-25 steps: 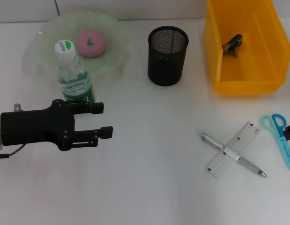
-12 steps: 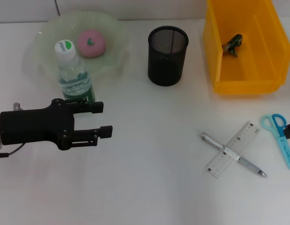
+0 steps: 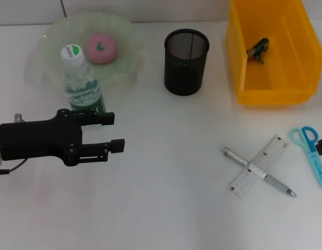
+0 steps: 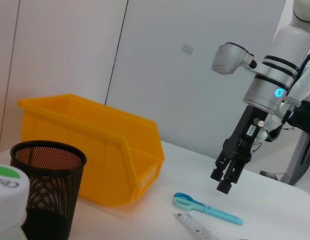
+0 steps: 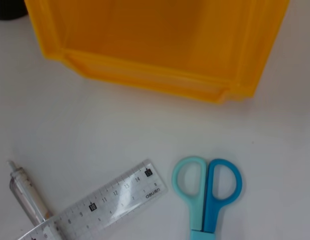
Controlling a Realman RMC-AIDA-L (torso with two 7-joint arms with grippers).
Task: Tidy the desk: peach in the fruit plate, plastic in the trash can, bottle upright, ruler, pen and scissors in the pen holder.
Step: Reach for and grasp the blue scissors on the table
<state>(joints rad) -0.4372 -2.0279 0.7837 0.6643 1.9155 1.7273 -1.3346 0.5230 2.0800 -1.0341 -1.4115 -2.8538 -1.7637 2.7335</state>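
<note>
Left gripper [image 3: 117, 133] is hovering at the left of the desk, its 2 fingers spread apart and holding nothing, pointing toward the middle of the table. Just behind it I am seeing the bottle [image 3: 81, 82] standing upright against the near rim of the fruit plate [image 3: 46, 39], with the peach [image 3: 101, 48] lying in the plate. Farther right, the pen holder [image 3: 186, 61] is standing empty-looking at centre, and beside it the yellow trash can [image 3: 243, 78] is holding a small dark scrap of plastic [image 3: 259, 49].

Remaining work, as I am judging it, is lying on the right: the ruler [image 3: 258, 165] is crossing over the pen [image 3: 257, 171] in an X, and the scissors [image 3: 310, 153] are lying just to the right of them, handles toward the trash can and blades toward my body.

Right gripper [image 4: 229, 177] is hanging directly above the scissors, so my right arm is by far the nearer 1; its fingers are parted. The scissors' long axis is running roughly front to back, so a grasp is needing to close across it.
</note>
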